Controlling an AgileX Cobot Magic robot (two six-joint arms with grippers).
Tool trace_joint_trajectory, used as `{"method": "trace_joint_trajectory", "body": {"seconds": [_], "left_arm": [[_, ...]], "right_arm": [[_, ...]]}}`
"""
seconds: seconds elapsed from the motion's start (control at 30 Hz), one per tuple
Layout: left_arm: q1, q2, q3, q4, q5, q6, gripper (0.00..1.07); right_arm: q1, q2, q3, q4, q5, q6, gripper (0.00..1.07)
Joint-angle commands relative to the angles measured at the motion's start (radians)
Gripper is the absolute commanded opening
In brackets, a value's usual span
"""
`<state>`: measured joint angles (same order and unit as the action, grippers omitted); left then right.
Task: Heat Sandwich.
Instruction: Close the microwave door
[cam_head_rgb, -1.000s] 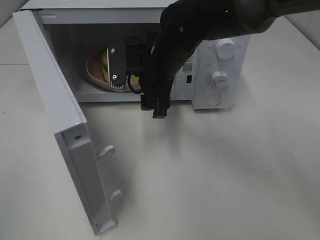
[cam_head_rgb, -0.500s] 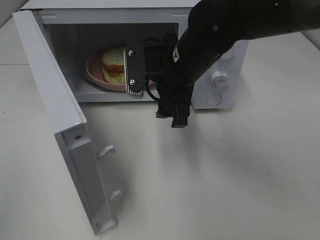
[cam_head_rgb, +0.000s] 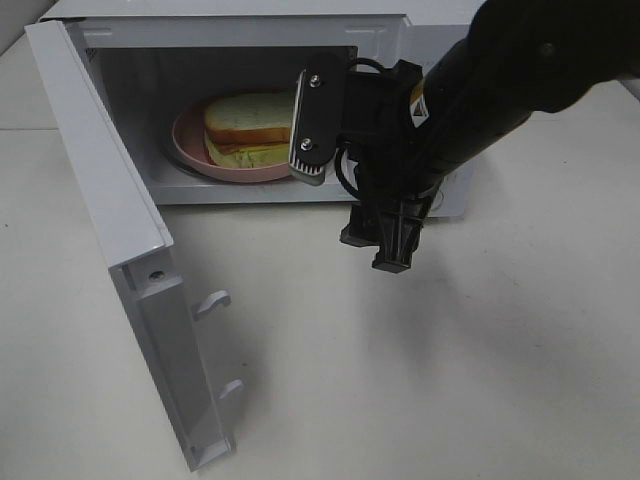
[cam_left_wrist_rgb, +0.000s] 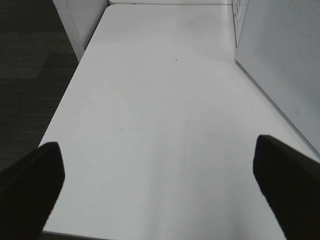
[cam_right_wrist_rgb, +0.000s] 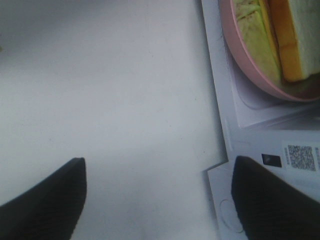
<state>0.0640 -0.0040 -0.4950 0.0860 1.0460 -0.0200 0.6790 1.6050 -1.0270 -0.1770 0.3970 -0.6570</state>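
The sandwich (cam_head_rgb: 250, 125) lies on a salmon-pink plate (cam_head_rgb: 190, 150) inside the open white microwave (cam_head_rgb: 230, 12). My right gripper (cam_head_rgb: 320, 175) hovers just outside the cavity's front right, open and empty, its silver finger plate beside the plate's right edge. In the right wrist view the sandwich (cam_right_wrist_rgb: 272, 37) and plate (cam_right_wrist_rgb: 250, 70) sit beyond the open gripper (cam_right_wrist_rgb: 157, 200), above the microwave's front edge (cam_right_wrist_rgb: 250, 175). My left gripper (cam_left_wrist_rgb: 160, 190) is open and empty over bare table; it is not in the exterior view.
The microwave door (cam_head_rgb: 100, 170) stands swung wide open at the left, with two latch hooks (cam_head_rgb: 215, 300) sticking out over the table. My right arm hides the control knobs. A white panel (cam_left_wrist_rgb: 280, 60) stands beside the left gripper. The table edge (cam_left_wrist_rgb: 65, 125) is close.
My right gripper has pulled back out of the microwave cavity and moved right. The sandwich and plate, earlier half hidden behind it, now show almost in full.
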Motion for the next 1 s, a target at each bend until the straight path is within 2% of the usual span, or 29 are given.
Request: {"method": "trace_joint_trajectory", "body": {"seconds": [0.03, 0.4, 0.73, 1.0], "left_arm": [[0.004, -0.029, 0.003, 0.001, -0.011, 0.001, 0.98], [0.004, -0.029, 0.003, 0.001, -0.011, 0.001, 0.98], [0.004, -0.029, 0.003, 0.001, -0.011, 0.001, 0.98], [0.004, -0.029, 0.003, 0.001, -0.011, 0.001, 0.98]], "right_arm": [[0.001, -0.059, 0.040, -0.001, -0.004, 0.104, 0.76], [0.001, -0.224, 0.196, 0.002, -0.001, 0.284, 0.76], [0.001, -0.369, 0.289, 0.009, 0.004, 0.389, 0.76], [0.001, -0.503, 0.346, 0.009, 0.130, 0.510, 0.76]]}}
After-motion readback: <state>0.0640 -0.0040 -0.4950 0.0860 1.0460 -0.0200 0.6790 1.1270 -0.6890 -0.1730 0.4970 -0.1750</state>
